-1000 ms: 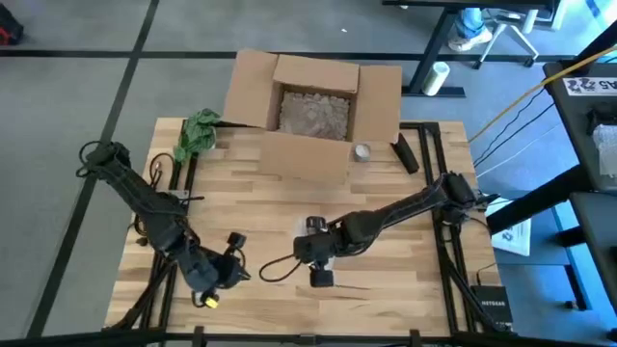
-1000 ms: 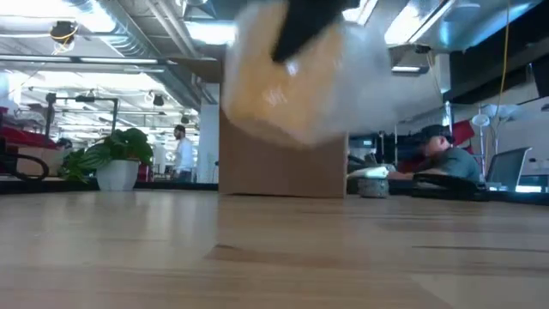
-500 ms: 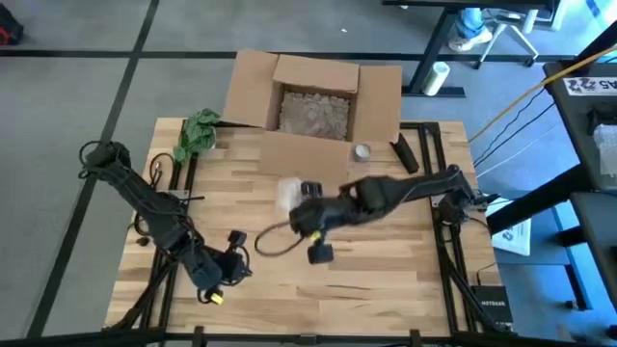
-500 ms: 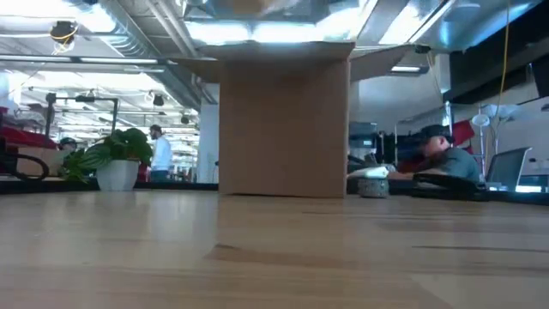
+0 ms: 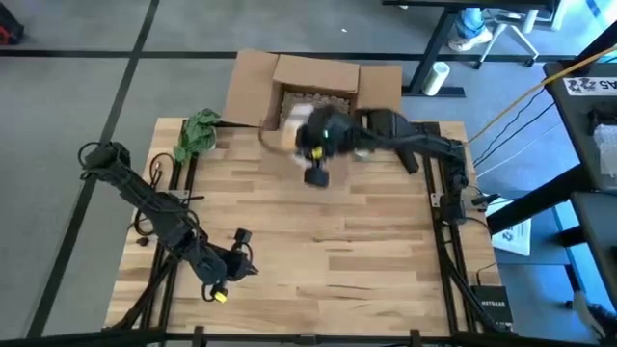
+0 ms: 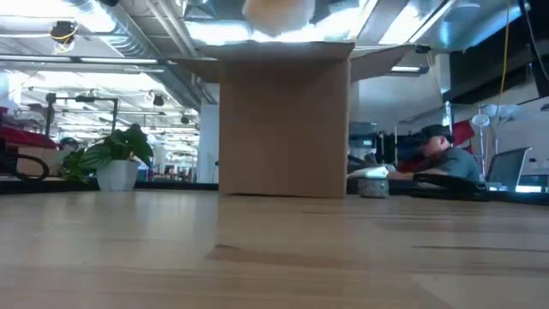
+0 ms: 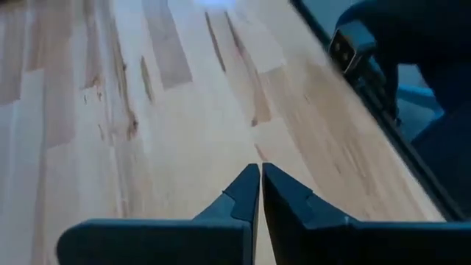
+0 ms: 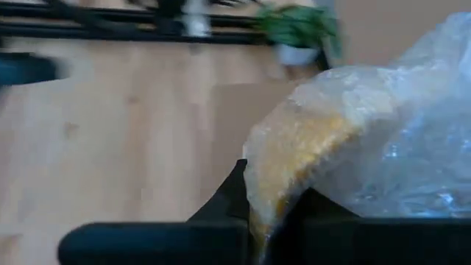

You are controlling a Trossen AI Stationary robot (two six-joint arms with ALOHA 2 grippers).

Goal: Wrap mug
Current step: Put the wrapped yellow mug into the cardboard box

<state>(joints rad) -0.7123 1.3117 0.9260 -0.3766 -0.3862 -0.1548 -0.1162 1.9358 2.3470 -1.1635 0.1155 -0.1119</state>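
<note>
Wooden table (image 5: 318, 251), open cardboard box (image 5: 318, 77) at its far edge. Right gripper (image 5: 289, 130) is up over the box's near-left corner, pinching the bubble-wrapped mug (image 8: 353, 140) in the air. Left gripper (image 7: 260, 184) sits low at the near left, fingers pressed together, holding nothing.

The right arm stretches across the far side, its gripper (image 5: 289, 123) clamped (fingers hidden in the high view). The left gripper (image 7: 260, 193) rests low at the near-left, fingertips pressed together.
</note>
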